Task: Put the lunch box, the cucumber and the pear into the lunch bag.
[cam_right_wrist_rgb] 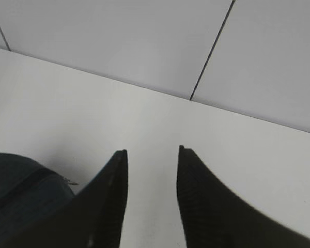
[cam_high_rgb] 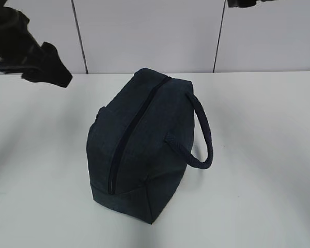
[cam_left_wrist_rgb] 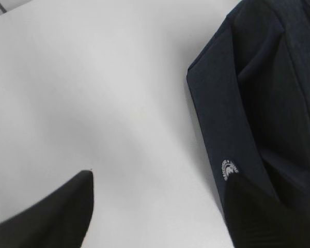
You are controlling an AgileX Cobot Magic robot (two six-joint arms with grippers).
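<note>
Fingers of the left gripper (cam_left_wrist_rgb: 160,212) stand wide apart, empty, beside the lunch bag (cam_high_rgb: 139,144). Right gripper (cam_right_wrist_rgb: 152,155) hangs parted above the white surface (cam_high_rgb: 258,155), where the bag sits zipped at the centre.

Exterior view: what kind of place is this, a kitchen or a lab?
Probably a lab test bench: a bare white table, plain panelled wall, one navy lunch bag, and a black robot arm overhead.
</note>
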